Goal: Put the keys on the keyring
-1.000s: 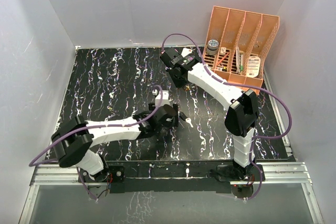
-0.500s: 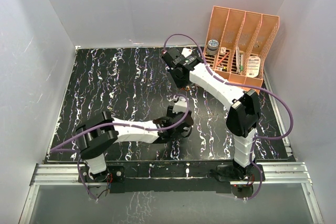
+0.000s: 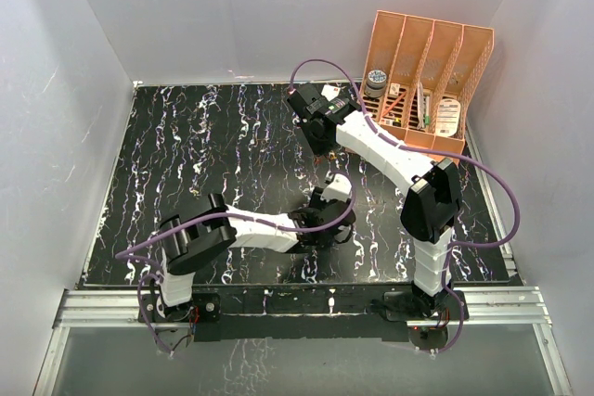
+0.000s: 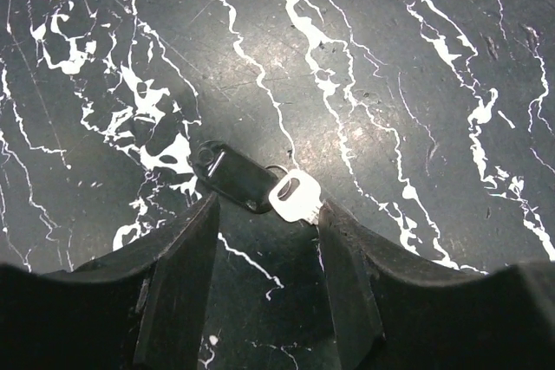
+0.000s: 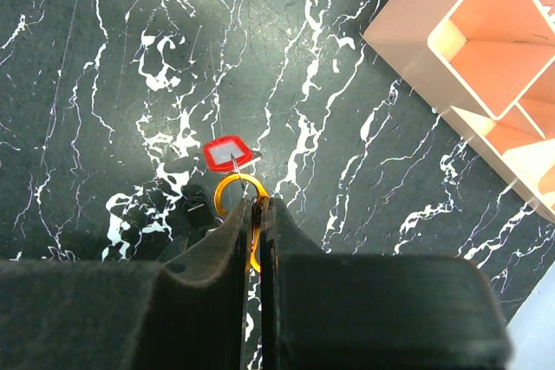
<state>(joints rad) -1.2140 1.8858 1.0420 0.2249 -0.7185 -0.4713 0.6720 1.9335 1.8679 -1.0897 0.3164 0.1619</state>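
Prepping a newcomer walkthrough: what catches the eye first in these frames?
The bright orange keyring, pinched in the right gripper against the dark marbled table, with the red key tag at its far edge. Then the silver key with a black tag, flat on the table between the left gripper's open fingers. The orange file organizer stands out at the far right corner.
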